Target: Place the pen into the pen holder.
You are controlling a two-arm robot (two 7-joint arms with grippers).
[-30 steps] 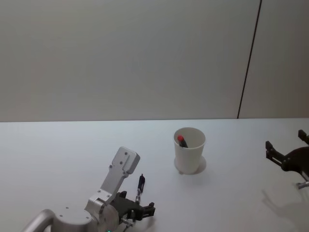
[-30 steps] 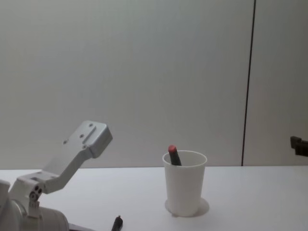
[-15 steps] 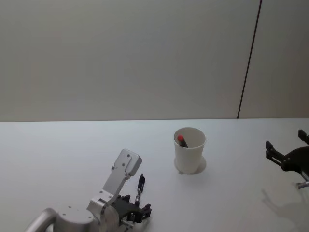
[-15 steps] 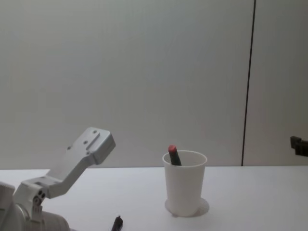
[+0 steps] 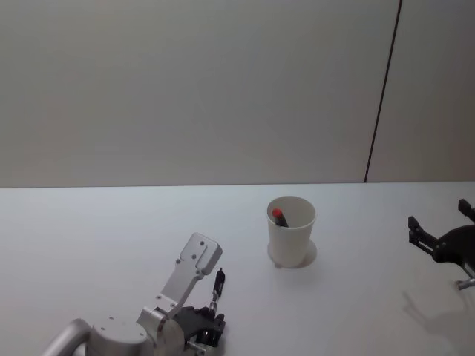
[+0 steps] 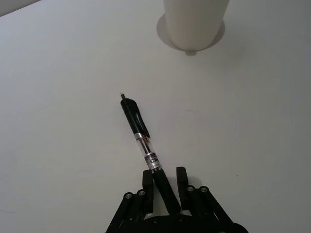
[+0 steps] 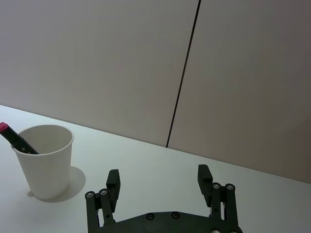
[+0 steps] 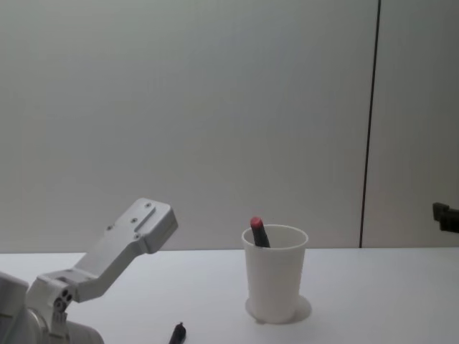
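A black pen (image 6: 141, 133) with a clear middle lies flat on the white table (image 5: 89, 237), its near end between the fingers of my left gripper (image 6: 164, 182). The fingers (image 6: 147, 184) straddle the pen with a thin gap on one side, so the gripper is open. In the head view the pen (image 5: 217, 285) and left gripper (image 5: 210, 332) sit at the front left. The pen holder (image 5: 291, 230), a white paper cup, stands beyond them to the right with a red-capped dark marker (image 5: 279, 216) leaning inside. My right gripper (image 5: 438, 241) hovers open at the far right.
The pen holder (image 8: 275, 272) stands upright about a pen's length past the pen's tip (image 8: 177, 333). A plain wall with a dark vertical seam (image 5: 382, 96) backs the table. My left arm's white link (image 8: 122, 244) rises at the front left.
My left arm has drawn lower and nearer, and its fingers have narrowed around the pen's near end. The pen has shifted slightly to the right; cup and right arm have not moved.
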